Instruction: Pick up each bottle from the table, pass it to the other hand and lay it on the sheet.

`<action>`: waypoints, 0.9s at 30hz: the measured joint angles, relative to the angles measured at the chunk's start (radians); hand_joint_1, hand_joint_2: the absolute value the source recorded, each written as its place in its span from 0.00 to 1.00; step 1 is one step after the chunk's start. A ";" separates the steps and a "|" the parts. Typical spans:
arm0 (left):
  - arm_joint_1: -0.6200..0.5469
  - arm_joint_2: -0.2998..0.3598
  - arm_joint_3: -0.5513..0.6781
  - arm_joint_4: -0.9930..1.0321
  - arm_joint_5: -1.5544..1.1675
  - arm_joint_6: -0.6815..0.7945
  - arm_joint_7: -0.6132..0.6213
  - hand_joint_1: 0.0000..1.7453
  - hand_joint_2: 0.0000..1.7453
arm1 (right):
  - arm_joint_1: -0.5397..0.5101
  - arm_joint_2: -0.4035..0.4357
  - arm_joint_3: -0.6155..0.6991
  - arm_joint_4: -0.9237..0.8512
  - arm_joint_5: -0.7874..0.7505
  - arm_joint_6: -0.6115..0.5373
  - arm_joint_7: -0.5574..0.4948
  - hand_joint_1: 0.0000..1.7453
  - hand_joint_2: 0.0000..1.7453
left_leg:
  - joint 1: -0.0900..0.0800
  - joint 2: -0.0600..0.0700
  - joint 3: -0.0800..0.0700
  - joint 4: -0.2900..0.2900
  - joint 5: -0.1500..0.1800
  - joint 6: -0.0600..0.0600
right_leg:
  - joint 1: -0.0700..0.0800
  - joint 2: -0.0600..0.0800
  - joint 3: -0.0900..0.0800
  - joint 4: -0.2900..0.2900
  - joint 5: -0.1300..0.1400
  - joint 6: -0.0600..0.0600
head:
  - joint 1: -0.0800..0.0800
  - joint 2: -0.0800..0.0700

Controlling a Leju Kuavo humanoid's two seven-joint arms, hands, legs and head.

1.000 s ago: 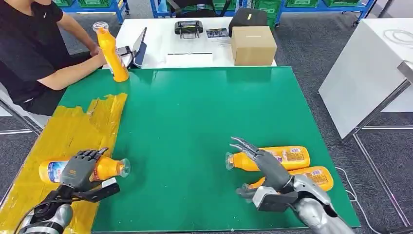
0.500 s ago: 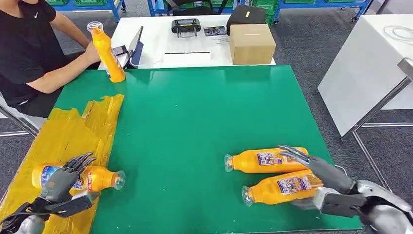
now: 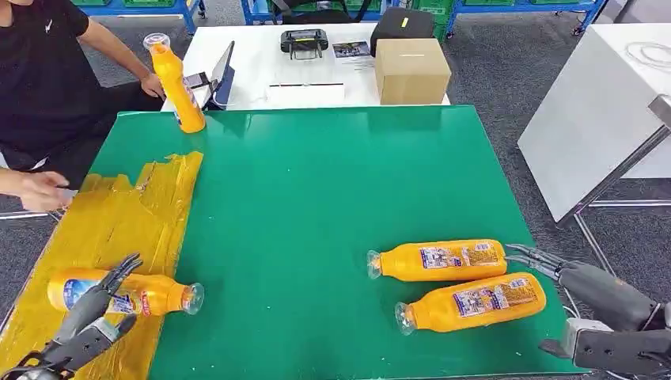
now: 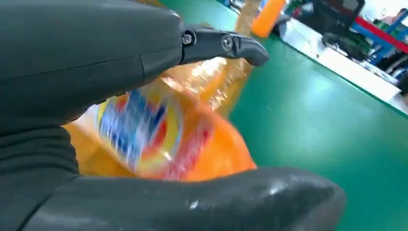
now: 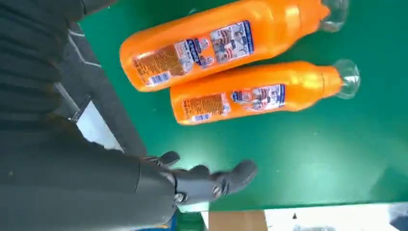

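Hands (image 3: pixel 91 321) (image 3: pixel 581 285) spread, empty, beside lying bottles (image 3: pixel 455 281).

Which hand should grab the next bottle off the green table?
Right. The right hand sits open beside the two lying bottles, fingers near them. The left hand is across the table, over the bottle on the yellow sheet.

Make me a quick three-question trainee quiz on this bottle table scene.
1. True or false: the bottle on the sheet is standing upright.
2. How many bottles lie on the green mat near the right hand? A) one B) two C) three
3. Fill in: the upright bottle at the far corner is held by a ____.

Key: 1. False, it lies on its side on the yellow sheet, by the left hand. 2. B, the farther one and the nearer one. 3. Person.
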 measured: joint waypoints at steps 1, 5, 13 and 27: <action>0.002 -0.004 -0.003 -0.004 0.002 -0.002 0.000 0.00 0.00 | -0.001 0.000 0.003 0.000 0.007 -0.002 -0.002 0.00 1.00 | 0.000 0.000 -0.002 0.000 0.000 0.000 | 0.000 0.000 0.002 0.000 0.000 0.000 | 0.000 0.000; 0.004 -0.025 -0.009 -0.041 0.128 -0.047 0.002 0.00 0.00 | -0.065 0.036 0.054 0.033 0.123 -0.017 -0.022 0.00 1.00 | 0.000 0.001 -0.005 0.001 0.002 0.001 | 0.000 0.001 0.003 0.000 0.001 0.001 | 0.000 0.000; -0.018 -0.077 -0.016 -0.080 0.223 -0.134 0.002 0.00 0.00 | -0.250 0.160 0.251 0.219 0.256 -0.034 -0.050 0.00 1.00 | 0.000 0.002 -0.008 0.001 0.002 0.001 | 0.001 0.002 0.000 0.000 0.001 0.001 | 0.000 0.000; -0.038 -0.127 0.002 -0.120 0.260 -0.185 0.002 0.00 0.00 | -0.383 0.247 0.405 0.367 0.299 -0.060 -0.050 0.00 1.00 | 0.000 0.001 -0.013 0.001 0.002 0.001 | 0.001 0.002 -0.004 0.000 0.001 0.001 | 0.000 0.000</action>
